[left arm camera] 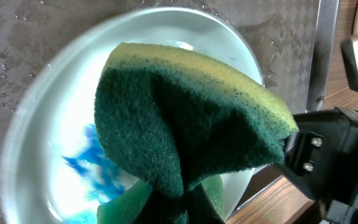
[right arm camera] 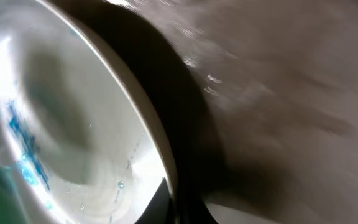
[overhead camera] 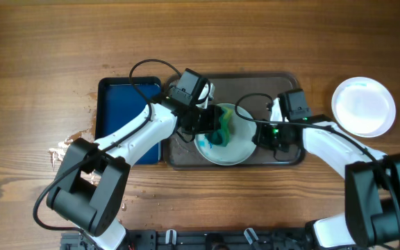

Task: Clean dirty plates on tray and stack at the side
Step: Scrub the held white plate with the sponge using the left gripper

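A white dirty plate (overhead camera: 236, 147) with blue smears (left arm camera: 95, 163) lies on the dark tray (overhead camera: 290, 83), near its middle. My left gripper (overhead camera: 214, 128) is shut on a green and yellow sponge (left arm camera: 185, 124), which presses against the plate's face. In the left wrist view the sponge hides most of the plate (left arm camera: 36, 155). My right gripper (overhead camera: 261, 135) is shut on the plate's right rim. The right wrist view shows that rim (right arm camera: 163, 168) between the jaws and the blue smears (right arm camera: 20, 140) further in.
A narrow deep-blue tray (overhead camera: 127, 104) lies left of the dark tray. A clean-looking white plate (overhead camera: 364, 105) sits on the table at the right. Water spots (overhead camera: 67, 146) mark the wood at the left. The tray floor (right arm camera: 278, 81) is wet.
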Available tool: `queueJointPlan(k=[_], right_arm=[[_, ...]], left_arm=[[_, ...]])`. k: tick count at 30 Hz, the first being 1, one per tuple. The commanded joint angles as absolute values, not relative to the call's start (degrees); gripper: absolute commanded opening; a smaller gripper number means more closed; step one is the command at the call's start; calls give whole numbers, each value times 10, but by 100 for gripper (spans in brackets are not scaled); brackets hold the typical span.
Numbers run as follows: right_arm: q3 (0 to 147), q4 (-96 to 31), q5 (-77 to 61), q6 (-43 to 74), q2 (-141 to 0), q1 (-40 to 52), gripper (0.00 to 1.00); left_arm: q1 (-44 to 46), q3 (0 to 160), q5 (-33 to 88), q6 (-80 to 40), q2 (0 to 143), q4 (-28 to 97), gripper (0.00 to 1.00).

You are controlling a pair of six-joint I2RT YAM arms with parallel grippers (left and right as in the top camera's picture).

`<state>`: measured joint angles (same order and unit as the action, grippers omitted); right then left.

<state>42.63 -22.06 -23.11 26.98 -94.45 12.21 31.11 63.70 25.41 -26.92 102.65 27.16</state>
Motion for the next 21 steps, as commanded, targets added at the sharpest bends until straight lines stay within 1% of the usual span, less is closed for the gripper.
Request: queueJointPlan(k=[1, 5, 7, 8, 10, 12, 13, 15, 18, 20, 21], right_arm=[[432, -201, -232, 302, -1001, 157, 4], [432, -192, -232, 317, -1013, 172, 5], [432, -194, -232, 317, -1013, 172, 5], [432, -196, -232, 317, -1013, 172, 5], [432, -203, -231, 317, -1013, 172, 5], [432, -204, -230, 317, -1013, 172, 5], [432, -204, -230, 317, -1013, 172, 5], [432, -204, -230, 317, -1013, 172, 5], [432, -205, -230, 317, -1013, 172, 4], [432, -205, -229, 317, -1013, 172, 4], [432, -206, -230, 317, -1013, 172, 4]], left_arm=[[310, 640, 265, -275, 1040, 263, 4], [310, 640, 264, -275, 1087, 265, 4], [310, 640, 231, -275, 1103, 275, 4], [310, 640, 198, -277, 1106, 286, 4], [309, 641, 87, -295, 1106, 327, 4], [306, 641, -29, -317, 1106, 376, 4], [301, 641, -105, -339, 1106, 411, 4], [295, 641, -159, -357, 1106, 435, 4], [294, 641, -209, -368, 1106, 450, 4], [294, 641, -201, -365, 1106, 450, 4], [294, 641, -169, -349, 1106, 448, 4]])
